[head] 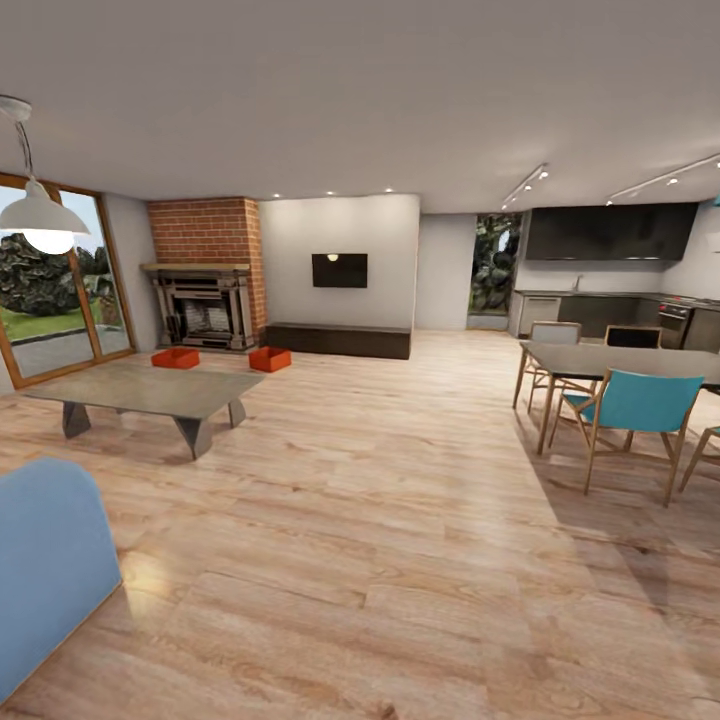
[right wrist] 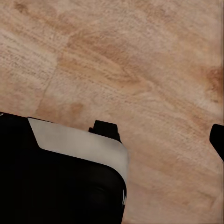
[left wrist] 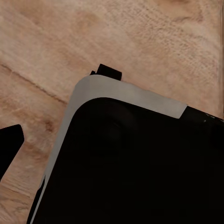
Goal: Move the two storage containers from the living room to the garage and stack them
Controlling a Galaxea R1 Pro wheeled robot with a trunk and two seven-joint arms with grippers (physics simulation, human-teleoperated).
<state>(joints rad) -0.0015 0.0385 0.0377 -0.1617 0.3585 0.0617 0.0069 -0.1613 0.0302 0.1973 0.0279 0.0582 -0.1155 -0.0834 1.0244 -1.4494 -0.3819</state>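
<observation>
Sitting on the wood-plank flooring at the far left of the living room, the two storage containers are untouched: the left container (head: 176, 357) lies in front of the fireplace (head: 203, 305), and the right container (head: 270, 359) lies just beside the near end of the long dark chest (head: 338, 340) under the wall screen (head: 339, 270). Both are beyond the low grey coffee table (head: 145, 391), well apart from the robot, which looks across the open room from the near side. A blue seat corner (head: 45, 570) shows at the near left, and a dining table (head: 625, 362) with a teal chair (head: 640, 410) stands at the right.

Judging by this, the task is barely begun. Neither bin has been picked up, nothing has been carried, and the garage with its concrete floor is not in the frames. What remains is nearly everything: driving over to the fireplace end, lifting a bin, taking it to the garage, setting it down, then fetching the second and stacking it on the first.

Both wrist views look down at light wood planks past the dark, pale-edged body of the robot. A dark fingertip of the left claw (left wrist: 10, 148) pokes in at one edge, and one of the right claw (right wrist: 217, 139) does likewise; neither claw holds anything, but I cannot tell whether the fingers stand apart or together.
</observation>
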